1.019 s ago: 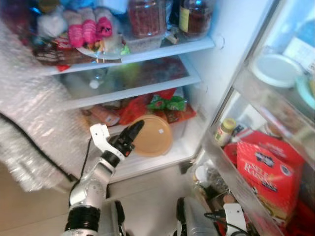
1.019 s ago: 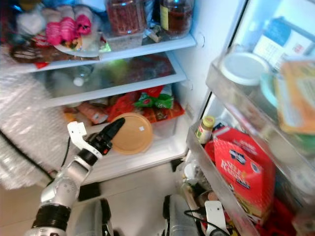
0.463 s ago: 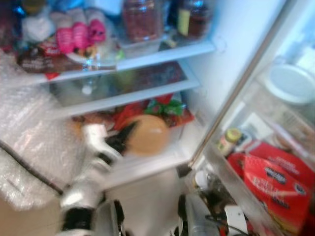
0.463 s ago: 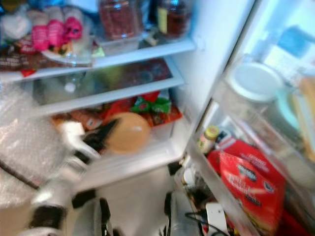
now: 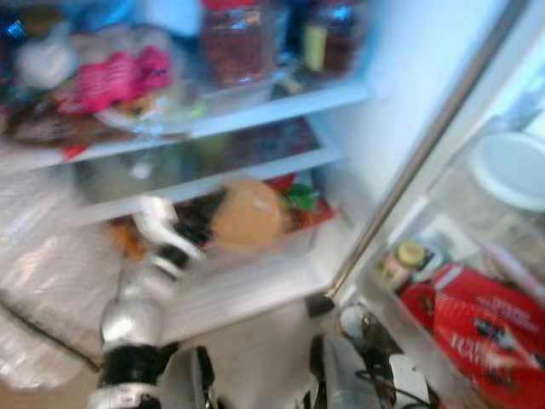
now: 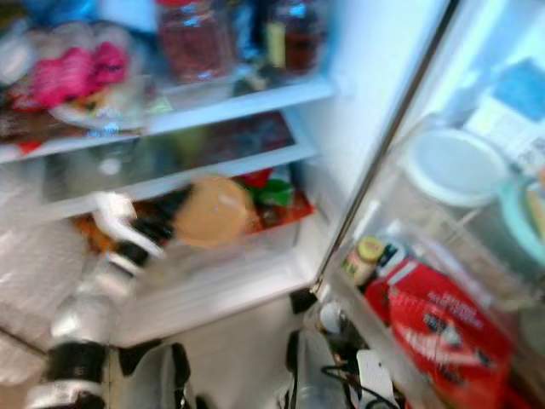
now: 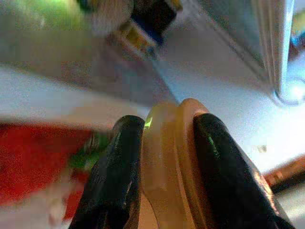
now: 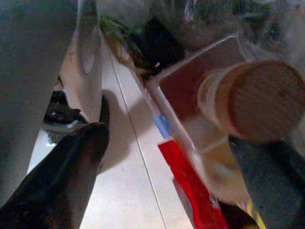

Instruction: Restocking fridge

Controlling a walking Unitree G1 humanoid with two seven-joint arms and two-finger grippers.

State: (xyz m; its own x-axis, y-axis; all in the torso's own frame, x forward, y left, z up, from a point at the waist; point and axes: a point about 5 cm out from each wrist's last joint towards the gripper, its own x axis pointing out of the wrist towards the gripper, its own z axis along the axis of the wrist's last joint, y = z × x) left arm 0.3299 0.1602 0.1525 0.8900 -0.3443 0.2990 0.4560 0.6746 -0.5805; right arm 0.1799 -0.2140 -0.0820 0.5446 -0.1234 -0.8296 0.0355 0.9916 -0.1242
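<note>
Inside the open fridge, the left gripper was clamped on a tan round lid, one black finger on each face with the rim squeezed between them. Seen from the head, the blurred lid stood on edge in front of the bottom drawer, just below the glass shelf, its flat face turned towards the robot and its thin axis pointing into the fridge; red and green packets lay just behind it on the right. The silver left arm reached up from the near left to it, beside a sheet of bubble wrap at far left.

On the upper shelf stood jars and pink items. At right, the door shelf held a red carton and a white lid.

The right gripper hung low with its fingers spread apart, above pale floor, near a brown-capped bottle.
</note>
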